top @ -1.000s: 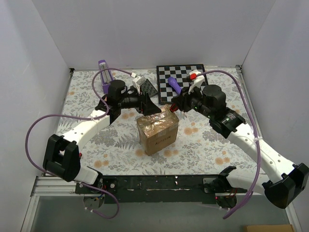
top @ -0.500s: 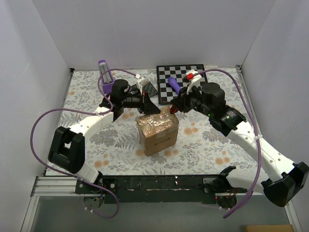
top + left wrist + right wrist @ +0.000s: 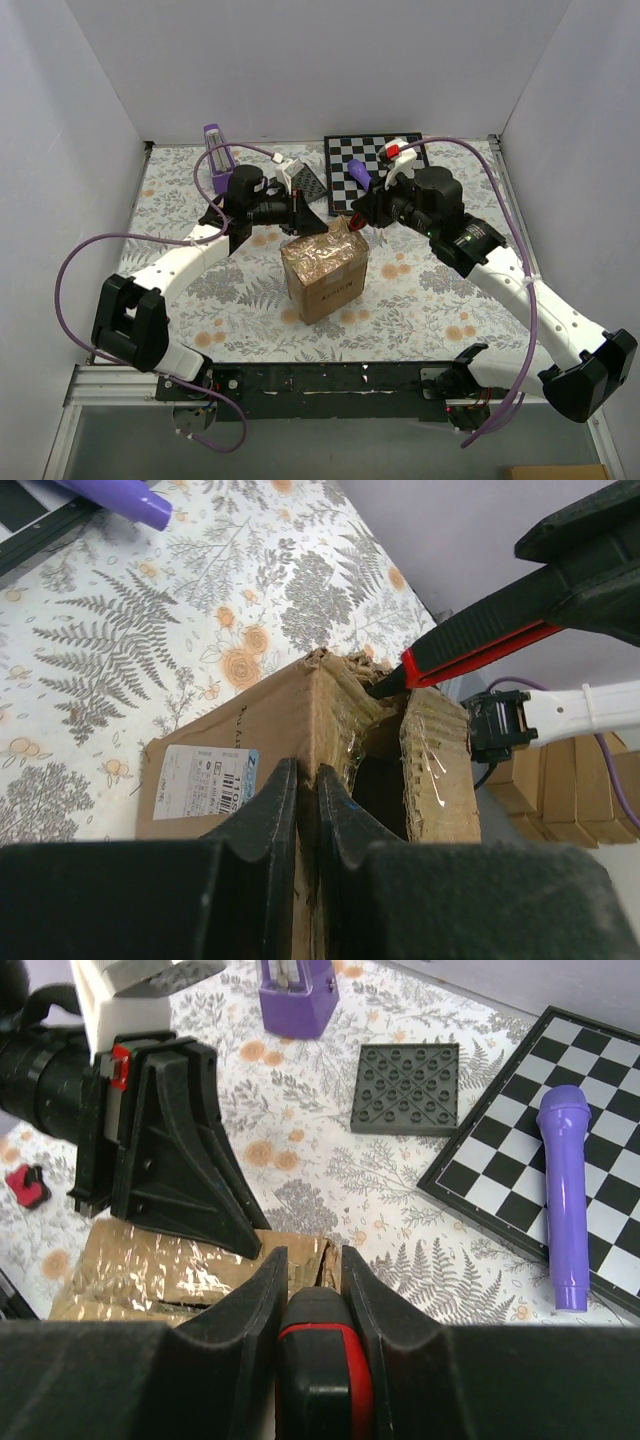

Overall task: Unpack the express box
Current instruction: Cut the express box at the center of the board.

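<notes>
The small brown taped cardboard box [image 3: 330, 275] sits about mid-table on the fern-and-flower print tabletop [image 3: 230, 320], between both arms. The left gripper [image 3: 306, 780] is pinched narrow onto a cardboard edge at the box's top. The right gripper [image 3: 314, 1260] is clamped around a red-and-black cutter [image 3: 470, 645], with the tip right at the torn-open top.

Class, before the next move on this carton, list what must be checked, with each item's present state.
1. Left gripper pinching a flap of the express box: ok.
2. Right gripper clamped on the red-and-black cutter: ok.
3. Cutter tip at the torn top corner: ok.
4. Top fully open: not ok, only a gap shows.
5. Contents clear of the tip: cannot tell, interior dark.
6. Purple marker-like object lying on the chessboard, away from the box: ok.
</notes>
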`<state>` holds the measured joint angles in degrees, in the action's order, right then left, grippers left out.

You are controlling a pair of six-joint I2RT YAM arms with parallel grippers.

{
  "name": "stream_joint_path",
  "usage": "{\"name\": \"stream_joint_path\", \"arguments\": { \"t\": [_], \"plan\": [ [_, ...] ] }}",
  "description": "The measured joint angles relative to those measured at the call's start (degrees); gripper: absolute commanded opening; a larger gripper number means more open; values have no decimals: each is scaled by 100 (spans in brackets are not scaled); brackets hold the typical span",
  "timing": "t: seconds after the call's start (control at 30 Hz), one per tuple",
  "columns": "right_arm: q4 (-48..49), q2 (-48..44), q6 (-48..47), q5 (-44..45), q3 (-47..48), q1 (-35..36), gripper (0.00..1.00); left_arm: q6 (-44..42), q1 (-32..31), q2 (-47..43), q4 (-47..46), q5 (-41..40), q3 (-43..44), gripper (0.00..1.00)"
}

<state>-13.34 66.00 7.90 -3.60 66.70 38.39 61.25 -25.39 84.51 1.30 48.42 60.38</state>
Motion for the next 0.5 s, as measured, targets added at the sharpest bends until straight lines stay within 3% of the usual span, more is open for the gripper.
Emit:
{"name": "stream_joint_path", "arguments": {
  "t": [0.5],
  "plan": [
    [1482, -389, 564, 385, -280, 33, 1, 820, -22, -1652, 590, -2179, -588, 0]
  ]
}}
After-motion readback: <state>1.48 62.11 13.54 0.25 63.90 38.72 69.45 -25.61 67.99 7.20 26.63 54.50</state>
